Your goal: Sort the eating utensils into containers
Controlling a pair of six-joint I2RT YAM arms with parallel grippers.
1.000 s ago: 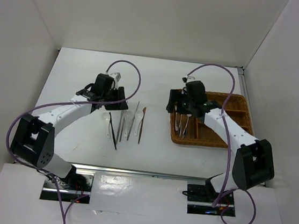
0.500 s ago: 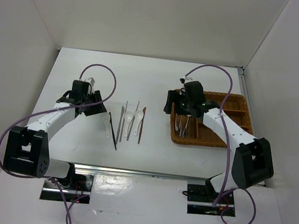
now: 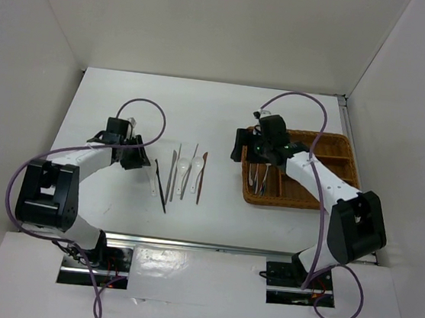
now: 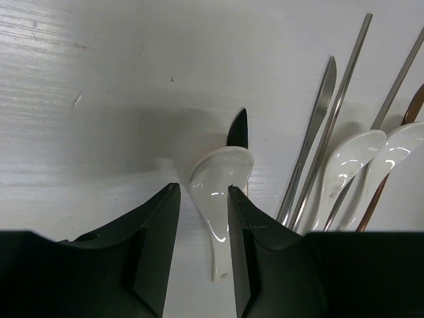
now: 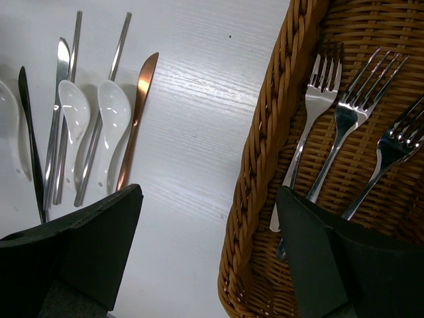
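Loose utensils lie in a row on the white table: a white spoon (image 3: 153, 177) at the left, a black stick (image 3: 161, 188), silver sticks (image 3: 173, 171), two more white spoons (image 3: 183, 172) and a brown stick (image 3: 201, 177). My left gripper (image 3: 136, 158) is low at the left end of the row. In the left wrist view its jaws (image 4: 202, 199) are narrowly open around the handle of the leftmost white spoon (image 4: 222, 175). The right finger touches the handle and a gap shows on the left. My right gripper (image 5: 209, 199) is wide open and empty, straddling the left wall of the wicker tray (image 5: 265, 165).
Three silver forks (image 5: 311, 112) lie in the tray's left compartment (image 3: 260, 178). Further compartments of the tray (image 3: 335, 161) extend to the right. The enclosure walls stand close on the left, back and right.
My left arm has swung left and down from above the utensil row to its left end, with its jaws now around the leftmost spoon. My right gripper shifted slightly left over the tray wall.
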